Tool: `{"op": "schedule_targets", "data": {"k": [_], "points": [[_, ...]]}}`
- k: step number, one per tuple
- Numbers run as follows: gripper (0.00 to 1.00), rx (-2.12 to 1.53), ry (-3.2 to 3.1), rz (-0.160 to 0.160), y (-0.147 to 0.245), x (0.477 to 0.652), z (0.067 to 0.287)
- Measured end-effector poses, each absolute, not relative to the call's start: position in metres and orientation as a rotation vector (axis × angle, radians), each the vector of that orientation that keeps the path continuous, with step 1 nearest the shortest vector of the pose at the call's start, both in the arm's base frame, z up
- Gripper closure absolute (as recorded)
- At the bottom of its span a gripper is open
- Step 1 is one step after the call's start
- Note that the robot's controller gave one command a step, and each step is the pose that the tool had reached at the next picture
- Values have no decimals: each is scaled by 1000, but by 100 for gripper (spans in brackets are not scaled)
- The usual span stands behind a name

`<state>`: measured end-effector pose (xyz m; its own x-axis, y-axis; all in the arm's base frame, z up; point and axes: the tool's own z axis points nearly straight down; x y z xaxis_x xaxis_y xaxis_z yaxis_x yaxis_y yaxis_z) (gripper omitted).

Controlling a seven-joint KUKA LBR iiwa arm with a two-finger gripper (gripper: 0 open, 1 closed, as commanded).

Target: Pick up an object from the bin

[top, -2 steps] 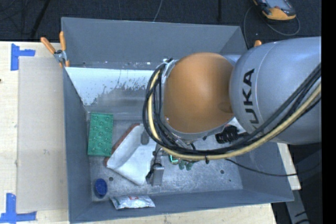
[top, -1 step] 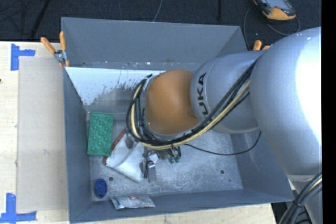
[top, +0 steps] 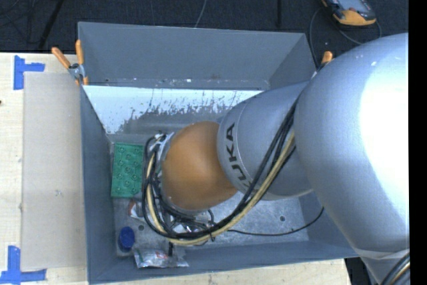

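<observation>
The arm (top: 347, 143) is held low inside the grey bin (top: 200, 57), with its orange wrist cover (top: 193, 167) over the left half of the floor, probably so that the gripper beneath it is set among the things. Whether the gripper is released or clenched cannot be told. A green studded plate (top: 127, 170) is seen nearest, by the left wall. A blue cap (top: 126, 237) and a clear crinkled packet (top: 160, 257) are seen at the near-left corner. Which one is meant cannot be judged.

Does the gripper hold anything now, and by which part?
It cannot be told: the orange wrist cover sits low beside the green studded plate and covers whatever lies under it.
</observation>
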<state>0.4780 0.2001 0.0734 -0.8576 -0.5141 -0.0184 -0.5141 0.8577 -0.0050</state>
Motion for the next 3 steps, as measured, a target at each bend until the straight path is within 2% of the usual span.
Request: {"op": "schedule_targets", "data": {"k": [1,2,3], "points": [[0,-912,2986,-1,143,478,73],[0,-1180,2894,-2,197,475,72],[0,-1163,2905,-2,149,476,72]]}}
